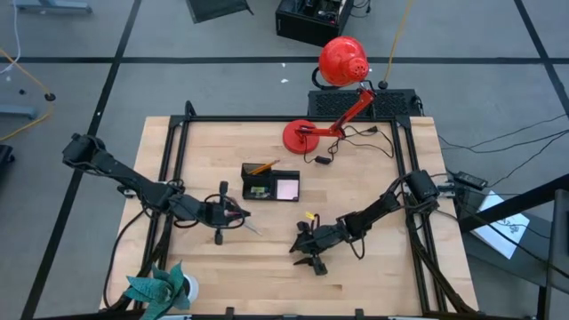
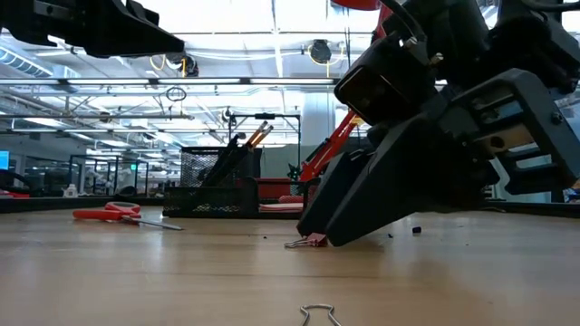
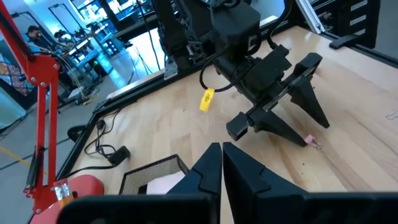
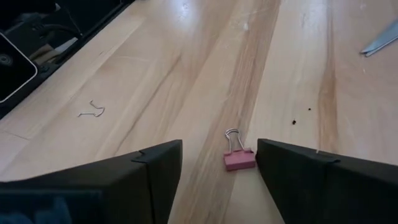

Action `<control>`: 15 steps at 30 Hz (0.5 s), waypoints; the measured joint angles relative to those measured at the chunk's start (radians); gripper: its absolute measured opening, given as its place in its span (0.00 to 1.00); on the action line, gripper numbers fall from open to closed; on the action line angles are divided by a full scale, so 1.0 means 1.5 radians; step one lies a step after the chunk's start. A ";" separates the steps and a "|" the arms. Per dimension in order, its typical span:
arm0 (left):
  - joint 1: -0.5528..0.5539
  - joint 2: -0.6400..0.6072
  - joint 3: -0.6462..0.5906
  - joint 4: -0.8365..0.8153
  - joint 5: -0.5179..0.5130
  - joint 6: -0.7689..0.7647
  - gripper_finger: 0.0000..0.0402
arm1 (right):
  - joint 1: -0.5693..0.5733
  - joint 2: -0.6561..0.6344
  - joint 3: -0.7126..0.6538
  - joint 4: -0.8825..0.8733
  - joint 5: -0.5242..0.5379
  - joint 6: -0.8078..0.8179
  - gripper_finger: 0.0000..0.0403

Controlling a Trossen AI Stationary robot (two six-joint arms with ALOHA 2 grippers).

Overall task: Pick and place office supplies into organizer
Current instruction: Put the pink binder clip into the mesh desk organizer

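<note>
We are seeing the organizer [image 1: 271, 184] sitting mid-table near the red lamp [image 1: 333, 98], holding a pencil and pink notepad. The right gripper [image 4: 217, 163] is reaching down with fingers wide, straddling a pink binder clip [image 4: 239, 158]. The left gripper [image 3: 222, 163] is hovering with fingers nearly together, holding nothing, over the scissors [image 2: 122, 215].

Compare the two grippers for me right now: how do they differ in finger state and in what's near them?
The left gripper has its fingers pressed together with nothing between them; the right gripper has its fingers spread wide. The right gripper is lowered to the table with a pink binder clip lying between its fingers, not yet gripped; the left gripper sits above the tabletop beside the scissors. Both are dark two-finger grippers.
</note>
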 joint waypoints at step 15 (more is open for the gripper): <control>0.000 0.000 0.000 0.001 -0.003 -0.001 0.06 | -0.006 0.029 -0.001 0.043 0.023 -0.029 0.41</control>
